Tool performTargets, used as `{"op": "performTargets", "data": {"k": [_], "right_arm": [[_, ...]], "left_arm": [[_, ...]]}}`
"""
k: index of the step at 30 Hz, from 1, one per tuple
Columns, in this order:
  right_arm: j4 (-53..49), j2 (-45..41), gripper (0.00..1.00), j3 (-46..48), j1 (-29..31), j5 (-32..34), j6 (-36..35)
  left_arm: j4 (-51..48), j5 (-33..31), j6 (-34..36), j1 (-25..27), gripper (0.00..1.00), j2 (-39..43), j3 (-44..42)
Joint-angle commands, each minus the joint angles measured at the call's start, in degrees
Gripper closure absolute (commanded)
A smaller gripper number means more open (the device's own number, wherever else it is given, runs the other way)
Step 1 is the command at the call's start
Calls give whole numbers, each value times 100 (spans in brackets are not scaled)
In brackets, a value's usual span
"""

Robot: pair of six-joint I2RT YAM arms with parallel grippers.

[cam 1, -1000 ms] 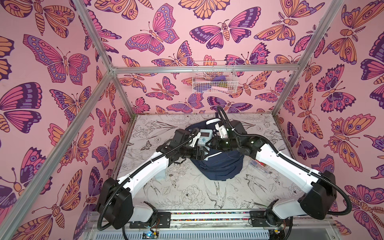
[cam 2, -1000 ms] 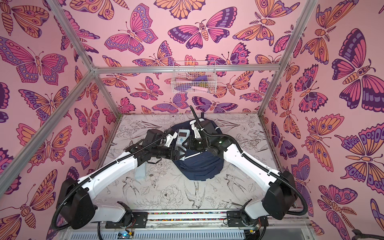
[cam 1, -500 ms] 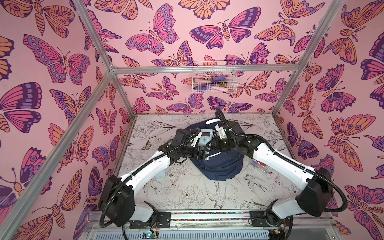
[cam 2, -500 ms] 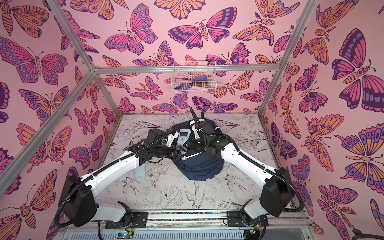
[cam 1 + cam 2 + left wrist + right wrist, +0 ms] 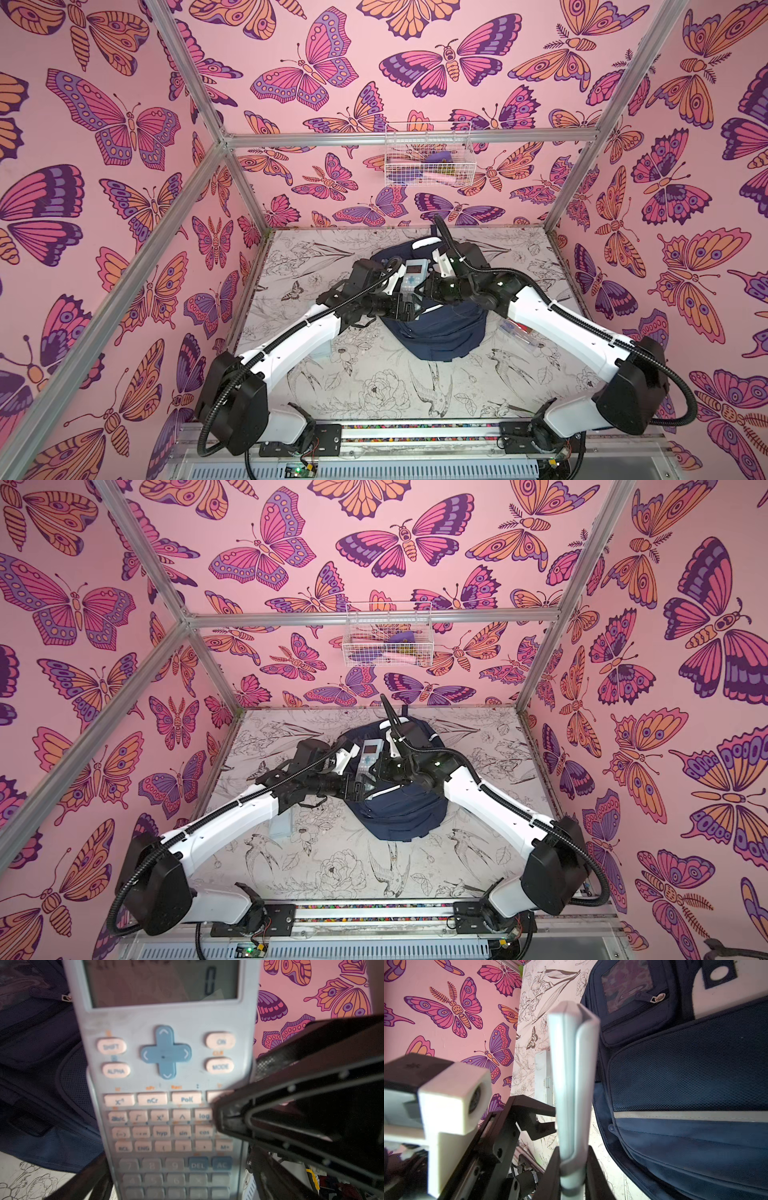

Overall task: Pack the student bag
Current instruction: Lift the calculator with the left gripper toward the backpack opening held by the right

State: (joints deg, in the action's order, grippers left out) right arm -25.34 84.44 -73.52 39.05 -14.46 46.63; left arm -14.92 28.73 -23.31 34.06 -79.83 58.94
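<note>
Two claws meet above navy fabric student bag (image 5: 440, 332) lying on floral-print table (image 5: 374, 390): R claw (image 5: 572, 1155) pinches pale-blue plastic calculator (image 5: 166, 1084) edgewise, L claw (image 5: 408, 300) spread wide round it, prob. handover regrip.

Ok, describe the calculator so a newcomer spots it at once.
Find the navy bag in the middle of the floral table. Above it the right gripper holds the calculator: a pale blue slab with pink keys and a grey screen, unlike the plain white camera mounts beside it.

Left gripper (image 5: 176, 1172) stands spread wide, right gripper (image 5: 572, 1169) clamped on the calculator (image 5: 411, 274).
</note>
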Motion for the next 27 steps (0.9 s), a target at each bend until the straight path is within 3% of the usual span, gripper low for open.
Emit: {"op": "performTargets", "data": {"k": [1, 8, 16, 22, 27], "right_arm": [[-117, -249, 95, -92, -168, 266, -90], [-516, -798, 96, 150, -662, 650, -311], [-1096, -1887, 98, 873, -2143, 789, -215], [-1488, -2532, 99, 1441, -3612, 173, -211], [-1659, -2789, 100, 1664, -4127, -106, -344]], "left_arm": [[150, 187, 158, 57, 0, 177, -128], [71, -73, 349, 122, 0, 183, -116], [-616, -902, 1195, 879, 1, -1016, 895], [-1414, -2330, 1830, 1499, 9, -2224, 2073], [-1783, -3129, 1914, 1779, 19, -3075, 2937]]}}
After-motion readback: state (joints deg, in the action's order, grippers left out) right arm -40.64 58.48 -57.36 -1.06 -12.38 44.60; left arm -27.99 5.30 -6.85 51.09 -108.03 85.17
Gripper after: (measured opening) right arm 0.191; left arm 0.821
